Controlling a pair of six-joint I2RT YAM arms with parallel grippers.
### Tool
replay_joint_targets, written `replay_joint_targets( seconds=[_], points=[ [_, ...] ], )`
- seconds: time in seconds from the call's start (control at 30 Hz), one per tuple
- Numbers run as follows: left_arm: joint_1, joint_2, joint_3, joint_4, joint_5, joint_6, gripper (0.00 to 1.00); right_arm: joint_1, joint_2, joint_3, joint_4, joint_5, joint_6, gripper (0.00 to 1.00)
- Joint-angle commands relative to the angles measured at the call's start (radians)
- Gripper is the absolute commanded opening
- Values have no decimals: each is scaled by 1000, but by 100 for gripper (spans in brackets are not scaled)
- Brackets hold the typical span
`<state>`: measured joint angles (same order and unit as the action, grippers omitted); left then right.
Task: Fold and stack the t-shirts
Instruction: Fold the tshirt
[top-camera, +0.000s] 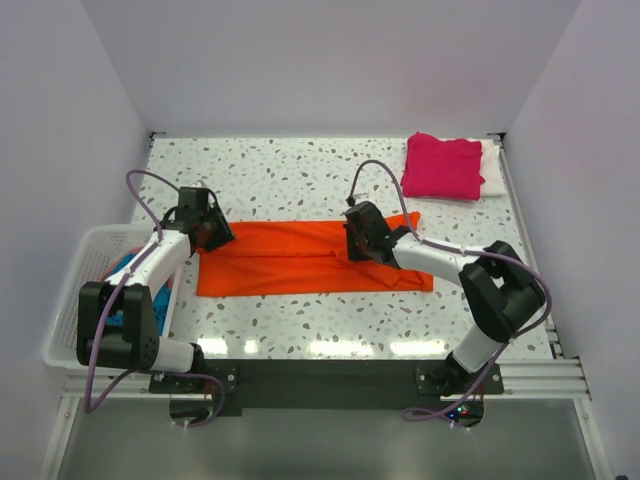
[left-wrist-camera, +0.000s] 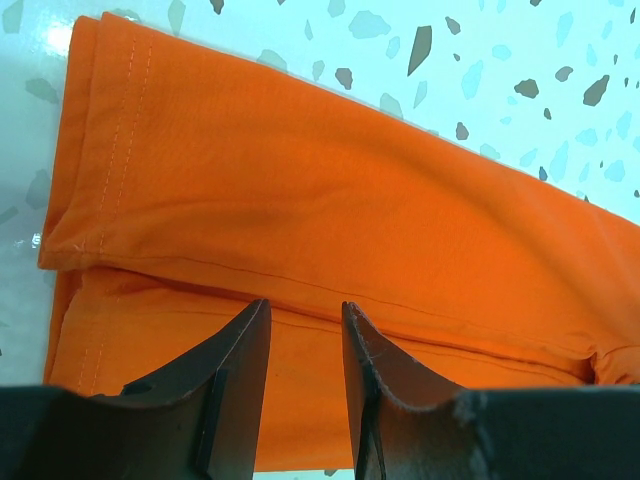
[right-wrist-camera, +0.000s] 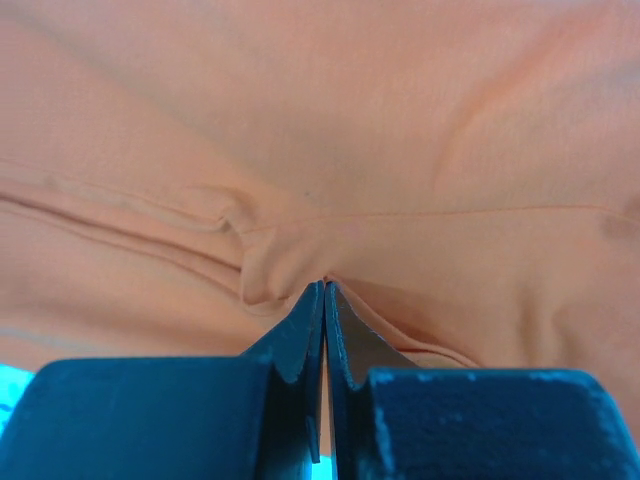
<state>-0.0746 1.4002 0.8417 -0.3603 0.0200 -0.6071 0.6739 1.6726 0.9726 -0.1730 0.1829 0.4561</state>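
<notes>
Folding step: orange t-shirt (top-camera: 310, 258) lay as a long, narrow strip across the middle of the worktop (top-camera: 280, 170), seemingly due a crosswise fold.
Left end effector (left-wrist-camera: 305, 310): fingers apart, poised over the strip's left end. It would need both layers at the hem before closing.
Right end effector (right-wrist-camera: 323, 285): fingers together, pinching a pucker of orange cloth near mid-strip.
Care: an even lift would likely keep the edges aligned.
Stack: magenta t-shirt (top-camera: 443, 165) lay folded at the far right corner.

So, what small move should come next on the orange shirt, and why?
Probably the left gripper should lower and close on the orange shirt. Its fingers stand apart over the shirt's left end, while the right gripper is shut on the cloth, so only one side is held.
</notes>
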Motion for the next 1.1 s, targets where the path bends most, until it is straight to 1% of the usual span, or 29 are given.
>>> replay_joint_targets(
  seconds=[0.0, 0.43, 0.83, 0.93, 1.03, 1.07],
  points=[
    [-4, -24, 2, 38, 14, 27, 39, 16, -71, -20, 27, -22, 35, 2],
    [-4, -21, 5, 38, 23, 26, 39, 70, -85, -83, 93, -49, 114, 0],
    [-4, -26, 2, 32, 24, 29, 39, 138, -119, -129, 165, -13, 182, 1],
    [-4, -26, 3, 32, 35, 36, 39, 138, -139, -135, 159, -5, 190, 9],
    [-7, -26, 10, 32, 63, 50, 42, 139, -181, -130, 129, 10, 188, 26],
    [-19, -24, 16, 31, 69, 65, 46, 138, -198, -120, 109, 23, 185, 38]
  ],
)
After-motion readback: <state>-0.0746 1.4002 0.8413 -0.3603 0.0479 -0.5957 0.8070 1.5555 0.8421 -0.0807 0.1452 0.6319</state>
